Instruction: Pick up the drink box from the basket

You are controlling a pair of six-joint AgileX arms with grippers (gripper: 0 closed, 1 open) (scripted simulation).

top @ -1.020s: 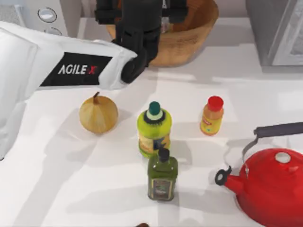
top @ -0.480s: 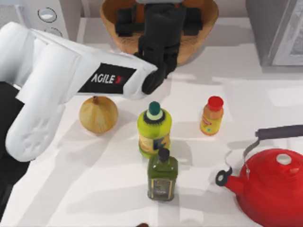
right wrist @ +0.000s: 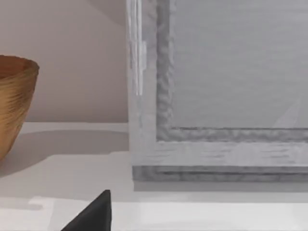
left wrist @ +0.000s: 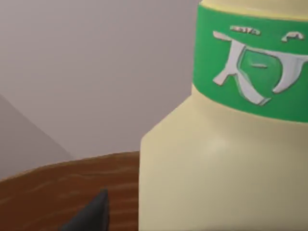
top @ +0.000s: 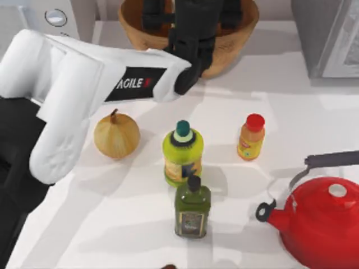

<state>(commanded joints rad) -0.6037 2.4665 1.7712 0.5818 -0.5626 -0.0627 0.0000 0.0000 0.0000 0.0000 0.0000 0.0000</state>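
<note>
— What has changed at the basket (top: pixel 235 42)?
— The left end effector (top: pixel 193 14) has moved from the rim to inside the basket, right against the drink box (left wrist: pixel 226 159). Whether it is open, I cannot tell.
— Meaning?
— Probably the grasp comes next.

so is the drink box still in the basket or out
In, as far as shows: the left wrist view has the drink box with the basket rim beside it; the left pincer is over the basket.
</note>
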